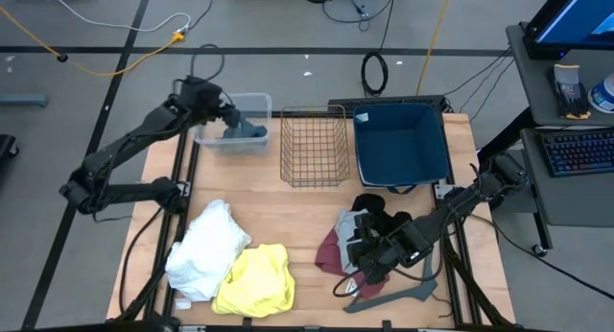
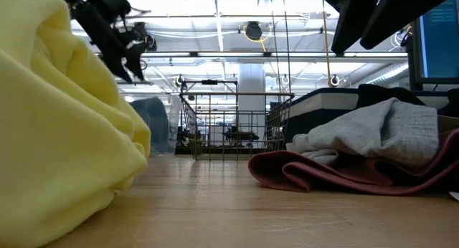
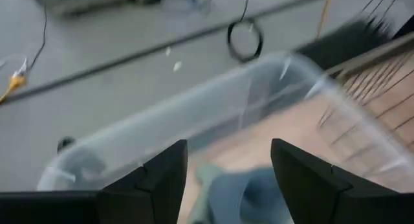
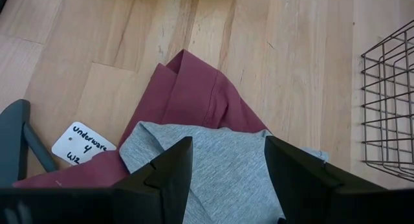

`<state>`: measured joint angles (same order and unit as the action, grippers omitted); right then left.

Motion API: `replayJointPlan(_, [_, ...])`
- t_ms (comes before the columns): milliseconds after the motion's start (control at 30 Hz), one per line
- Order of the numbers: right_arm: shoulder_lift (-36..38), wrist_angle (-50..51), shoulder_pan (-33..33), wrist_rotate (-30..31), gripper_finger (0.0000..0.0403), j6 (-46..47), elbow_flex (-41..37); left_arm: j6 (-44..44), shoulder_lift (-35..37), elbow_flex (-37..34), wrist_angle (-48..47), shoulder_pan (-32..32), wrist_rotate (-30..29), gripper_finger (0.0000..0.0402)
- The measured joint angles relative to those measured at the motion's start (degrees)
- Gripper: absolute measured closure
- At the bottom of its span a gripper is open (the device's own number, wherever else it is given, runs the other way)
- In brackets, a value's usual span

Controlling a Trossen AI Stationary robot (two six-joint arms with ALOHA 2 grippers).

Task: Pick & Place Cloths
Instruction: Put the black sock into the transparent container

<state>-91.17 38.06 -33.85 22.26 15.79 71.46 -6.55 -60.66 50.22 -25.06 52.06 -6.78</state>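
Note:
A grey-blue cloth [image 1: 247, 130] lies in the clear plastic bin [image 1: 257, 104] at the far left. My left gripper [image 3: 228, 179] hangs open just above it [image 3: 249, 197], touching nothing. A white cloth [image 1: 206, 246] and a yellow cloth [image 1: 257, 279] lie near the front left. At the front right, a grey cloth [image 4: 226, 153] lies on a maroon cloth [image 4: 194, 94], beside a black cloth [image 1: 369, 205]. My right gripper [image 4: 228, 179] is open over the grey cloth.
A wire basket [image 1: 315, 145] and a blue bin [image 1: 401, 145] stand at the far middle and far right. A dark grey hanger [image 1: 393, 296] and a white paper tag [image 4: 83, 145] lie by the maroon cloth. Bare wood lies in the middle of the table [image 1: 288, 212].

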Motion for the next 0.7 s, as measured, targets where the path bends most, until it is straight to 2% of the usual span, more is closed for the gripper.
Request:
replayJointPlan(200, [0.0,0.0,0.0,0.0,0.0218,-0.4,0.0,0.3,6.1,0.0,4.4,-1.7,7.7,0.0174])
replayJointPlan(567, [0.0,4.9,0.0,0.0,0.0218,-0.4,0.0,6.0,9.4,0.0,13.4,-6.9,29.9,0.0174])
replayJointPlan(700, [0.0,10.4,0.0,-0.1,0.0218,2.0,0.0,9.1,9.3,0.0,13.4,-9.0,32.5,0.0174])
